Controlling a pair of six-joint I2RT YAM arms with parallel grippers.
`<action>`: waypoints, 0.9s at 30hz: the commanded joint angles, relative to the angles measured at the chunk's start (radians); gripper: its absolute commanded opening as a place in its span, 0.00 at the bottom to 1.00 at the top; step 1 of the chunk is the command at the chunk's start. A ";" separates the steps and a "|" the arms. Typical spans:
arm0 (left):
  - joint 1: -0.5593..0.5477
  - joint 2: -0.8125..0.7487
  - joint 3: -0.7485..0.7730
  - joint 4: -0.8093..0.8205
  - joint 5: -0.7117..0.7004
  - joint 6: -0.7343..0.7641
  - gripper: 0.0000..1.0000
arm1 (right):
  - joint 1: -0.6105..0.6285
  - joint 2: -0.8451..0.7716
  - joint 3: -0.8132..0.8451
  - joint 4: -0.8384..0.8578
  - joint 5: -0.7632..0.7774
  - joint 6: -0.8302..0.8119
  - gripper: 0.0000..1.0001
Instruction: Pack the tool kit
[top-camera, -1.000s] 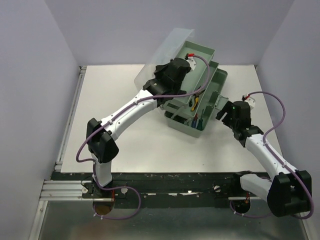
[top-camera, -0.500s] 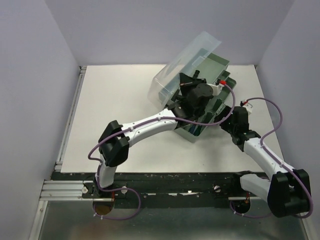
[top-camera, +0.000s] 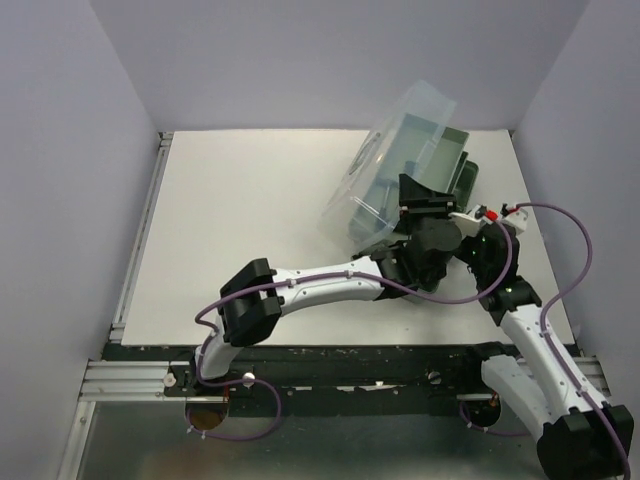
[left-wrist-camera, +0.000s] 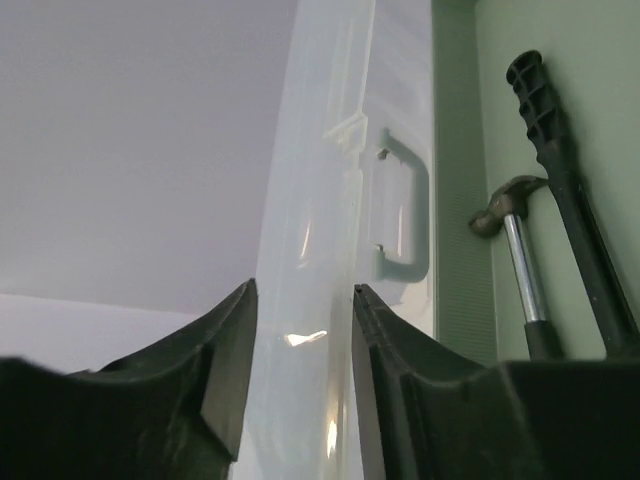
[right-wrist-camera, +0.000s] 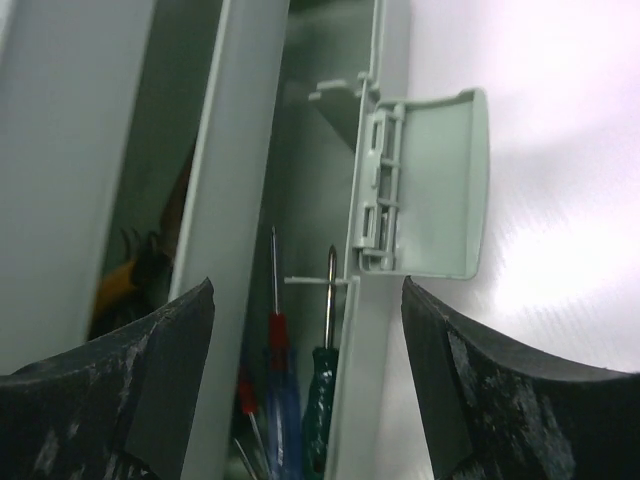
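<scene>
The pale green toolbox (top-camera: 463, 166) stands at the far right of the table, its translucent lid (top-camera: 395, 160) tilted up over it. My left gripper (top-camera: 424, 204) reaches across and is opening at the lid's edge (left-wrist-camera: 305, 230); the lid fills the gap of the left gripper (left-wrist-camera: 303, 290), and its handle (left-wrist-camera: 405, 220) shows above. A small hammer (left-wrist-camera: 517, 255) and a black-handled tool (left-wrist-camera: 558, 170) lie in a green tray. My right gripper (top-camera: 478, 242) is open, and the right gripper (right-wrist-camera: 308, 285) straddles the box's wall by the latch (right-wrist-camera: 430, 180). Screwdrivers (right-wrist-camera: 278, 345) and yellow-handled pliers (right-wrist-camera: 120, 280) lie inside.
The white table (top-camera: 240, 220) stretches to the left of the box. Grey walls close in the back and both sides. My left arm (top-camera: 320, 282) lies across the near middle of the table. A metal rail (top-camera: 140, 240) runs along the left edge.
My left gripper has swung the lid from the box's left side up and over toward the right. The right gripper is still at the box's wall.
</scene>
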 joint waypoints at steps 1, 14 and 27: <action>-0.107 -0.042 0.054 -0.008 0.027 -0.088 0.55 | 0.001 -0.049 0.017 -0.087 0.085 -0.045 0.83; -0.176 -0.088 0.125 -0.585 0.239 -0.707 0.57 | 0.001 -0.282 0.049 -0.261 0.238 -0.084 0.84; -0.193 -0.183 0.255 -0.839 0.820 -1.052 0.80 | 0.001 -0.411 0.259 -0.464 0.314 -0.223 0.86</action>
